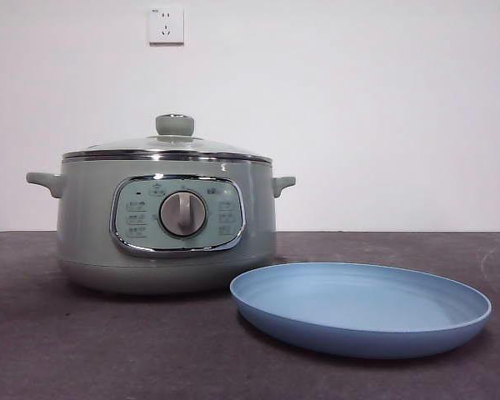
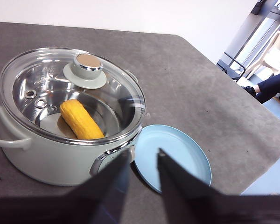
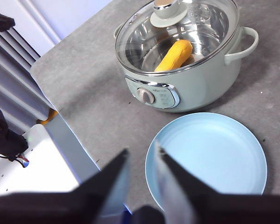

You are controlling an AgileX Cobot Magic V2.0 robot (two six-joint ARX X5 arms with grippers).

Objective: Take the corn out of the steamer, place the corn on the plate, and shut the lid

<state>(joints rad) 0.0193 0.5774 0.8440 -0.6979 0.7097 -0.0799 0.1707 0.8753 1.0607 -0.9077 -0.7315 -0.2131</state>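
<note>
Lid (image 1: 168,146) sat closed on the steamer (image 1: 162,225), plate (image 1: 362,307) near-right of it.
Only the wrist views showed the corn (image 2: 81,120) inside; left gripper (image 2: 143,156) and right gripper (image 3: 141,156) hung apart, slightly open, empty.

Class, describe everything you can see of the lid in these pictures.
The lid is round, slightly domed clear glass with a chrome rim. A pale green knob with a shiny metal top stands at its centre, and small metal fittings sit in the glass near the rim. It lies flat and closed on the steamer, touching only its rim. Through it the corn shows inside. Neither gripper touches it.
</note>
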